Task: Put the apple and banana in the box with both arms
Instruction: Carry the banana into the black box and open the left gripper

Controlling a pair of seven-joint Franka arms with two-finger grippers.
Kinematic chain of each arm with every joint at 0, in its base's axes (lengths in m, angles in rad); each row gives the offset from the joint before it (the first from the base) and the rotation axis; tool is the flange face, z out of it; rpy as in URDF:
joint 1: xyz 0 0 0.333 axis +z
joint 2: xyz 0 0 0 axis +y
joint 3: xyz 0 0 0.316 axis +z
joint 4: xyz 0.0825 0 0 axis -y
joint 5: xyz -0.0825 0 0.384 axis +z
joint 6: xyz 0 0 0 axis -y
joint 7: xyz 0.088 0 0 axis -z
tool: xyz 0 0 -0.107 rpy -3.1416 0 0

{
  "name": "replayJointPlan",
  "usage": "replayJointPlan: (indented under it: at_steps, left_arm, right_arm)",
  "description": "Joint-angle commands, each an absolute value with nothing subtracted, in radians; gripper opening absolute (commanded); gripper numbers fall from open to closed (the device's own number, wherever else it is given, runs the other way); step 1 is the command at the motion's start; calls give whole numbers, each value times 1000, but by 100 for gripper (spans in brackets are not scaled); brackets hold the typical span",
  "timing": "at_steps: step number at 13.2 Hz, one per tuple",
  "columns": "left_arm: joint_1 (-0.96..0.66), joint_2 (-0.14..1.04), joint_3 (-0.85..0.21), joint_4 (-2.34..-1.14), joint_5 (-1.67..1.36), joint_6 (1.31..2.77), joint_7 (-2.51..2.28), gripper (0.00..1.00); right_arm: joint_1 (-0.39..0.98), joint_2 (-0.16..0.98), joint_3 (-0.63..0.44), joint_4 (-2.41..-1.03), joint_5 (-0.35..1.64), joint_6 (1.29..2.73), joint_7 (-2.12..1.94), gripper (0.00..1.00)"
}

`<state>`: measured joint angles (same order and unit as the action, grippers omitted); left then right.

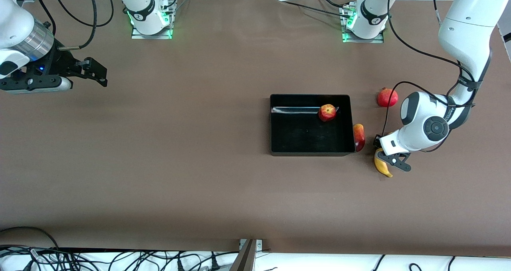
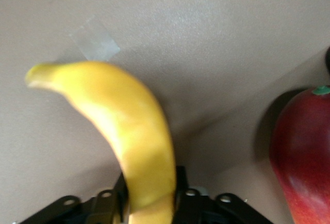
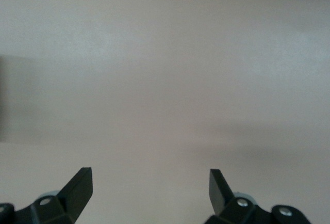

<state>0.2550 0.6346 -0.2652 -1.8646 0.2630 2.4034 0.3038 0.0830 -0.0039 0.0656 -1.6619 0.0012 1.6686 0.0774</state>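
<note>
Black box sits on the brown table, toward the left arm's end, open top. One item inside: the apple, red with yellowish patches, resting against the box wall farthest from the front camera, near the corner on the left arm's side. Rest of the box floor is bare.

Outside the box: a mango lies touching the box wall on the left arm's side. A pomegranate sits farther from the camera than the mango, apart from the box.

Left gripper is low, just beside the mango, fingers closed on the banana. In the left wrist view the banana runs out from between the fingers, curved tip free, mango alongside.

Right gripper waits over bare table near the edge at the right arm's end. Right wrist view shows its fingers spread wide, holding nothing.
</note>
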Motion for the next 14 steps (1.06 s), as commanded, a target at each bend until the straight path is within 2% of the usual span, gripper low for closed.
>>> replayJointPlan:
  at_steps: [1, 3, 5, 7, 10, 14]
  left_arm:
    - [261, 601, -272, -1809, 270, 2273, 304, 0]
    - [247, 575, -285, -1690, 264, 2072, 301, 0]
    - [242, 571, -345, -1571, 185, 1892, 241, 0]
    - [235, 563, -432, -1531, 127, 1794, 41, 0]
    - [194, 574, -587, -1548, 127, 1798, -329, 0]
    - [8, 629, -581, -1604, 144, 1938, -619, 0]
  right_arm:
    - [72, 2, 75, -1644, -5, 1666, 83, 100]
    - [72, 2, 75, -1644, -5, 1666, 83, 100]
    - [72, 2, 75, -1644, -3, 1666, 83, 100]
    - [72, 0, 75, -1644, -5, 1666, 83, 100]
    - [72, 0, 75, -1644, -3, 1666, 83, 100]
    - [72, 0, 74, -1644, -3, 1666, 81, 100]
